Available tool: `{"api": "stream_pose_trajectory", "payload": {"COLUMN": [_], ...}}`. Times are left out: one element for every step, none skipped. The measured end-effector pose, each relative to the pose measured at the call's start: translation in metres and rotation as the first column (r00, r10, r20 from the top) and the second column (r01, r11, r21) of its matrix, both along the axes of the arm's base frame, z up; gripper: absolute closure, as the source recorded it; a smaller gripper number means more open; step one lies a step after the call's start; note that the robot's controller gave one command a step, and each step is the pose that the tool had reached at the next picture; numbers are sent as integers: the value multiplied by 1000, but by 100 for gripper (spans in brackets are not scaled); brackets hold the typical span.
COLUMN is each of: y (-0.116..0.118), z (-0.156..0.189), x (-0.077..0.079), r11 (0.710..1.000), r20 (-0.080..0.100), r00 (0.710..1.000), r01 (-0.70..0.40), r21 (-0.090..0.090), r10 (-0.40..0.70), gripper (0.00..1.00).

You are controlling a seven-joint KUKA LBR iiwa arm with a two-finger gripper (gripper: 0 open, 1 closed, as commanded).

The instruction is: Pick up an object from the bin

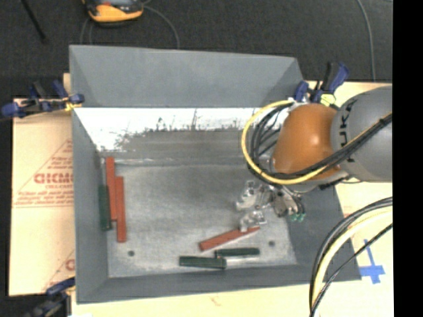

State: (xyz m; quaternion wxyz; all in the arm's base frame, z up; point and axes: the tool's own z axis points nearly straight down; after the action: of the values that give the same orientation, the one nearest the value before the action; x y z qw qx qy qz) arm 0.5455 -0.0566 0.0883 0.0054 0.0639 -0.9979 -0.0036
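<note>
Right, the arm is in from the right side, its rounded orange cover (304,140) hanging over the right part of the grey metal bin (192,84), with yellow and black cables (250,144) looped round it. The gripper (254,216) is down low, close to the bin floor towards the near right corner. Its shiny metal tip sits right at the upper right end of a long flat red-brown stick (225,240), which lies tilted on the floor with its other end pointing down and to the left. It looks to be touching that end, or very nearly, but from where I stand I can't tell whether the gripper is parted or clenched, or whether it has the stick at all.

Just beside the red-brown stick, on the near side, lies a short dark green stick (238,251), and a longer dark green stick (201,261) rests just left of that, close to the bin's near wall.

Over on the far left, well apart from the gripper, two red sticks (110,170) (121,223) lie side by side along the left wall, with another dark green stick (104,210) lying against them on the wall side.
</note>
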Motion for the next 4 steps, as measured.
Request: {"api": "stream_pose_trajectory", "payload": {"y": [1, 0, 1, 0], "z": [3, 0, 3, 0], "x": [9, 0, 9, 0], "r11": [1000, 1000, 1000, 1000], "r20": [45, -1, 45, 1], "r00": [999, 1000, 999, 1000], "r01": [2, 0, 2, 0], "r21": [0, 0, 0, 0], "r10": [-2, 0, -2, 0], "gripper": [0, 100, 0, 100]}}
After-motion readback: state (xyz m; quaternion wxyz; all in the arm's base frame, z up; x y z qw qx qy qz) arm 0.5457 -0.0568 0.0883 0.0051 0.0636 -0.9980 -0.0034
